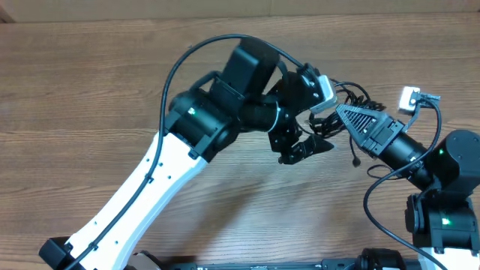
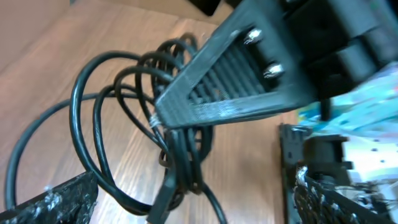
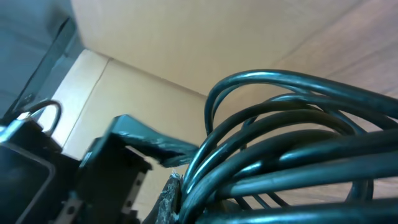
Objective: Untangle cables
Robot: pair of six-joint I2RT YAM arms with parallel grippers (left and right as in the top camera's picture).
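Overhead: right gripper (image 1: 339, 112) is clamped shut on the cables (image 1: 352, 94) over the table's (image 1: 90, 90) right side, with the left gripper (image 1: 306, 148) just beside. Left wrist: its jaws are wide apart, holding nothing. Right wrist: cables pinched tight, filling the view.

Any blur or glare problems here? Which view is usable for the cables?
Overhead: sharp, evenly lit, no glare on the table. Left wrist: cables fairly crisp, right edge smeared and washed out, screws on the right gripper glint. Right wrist: cables too close, soft, with highlight streaks.
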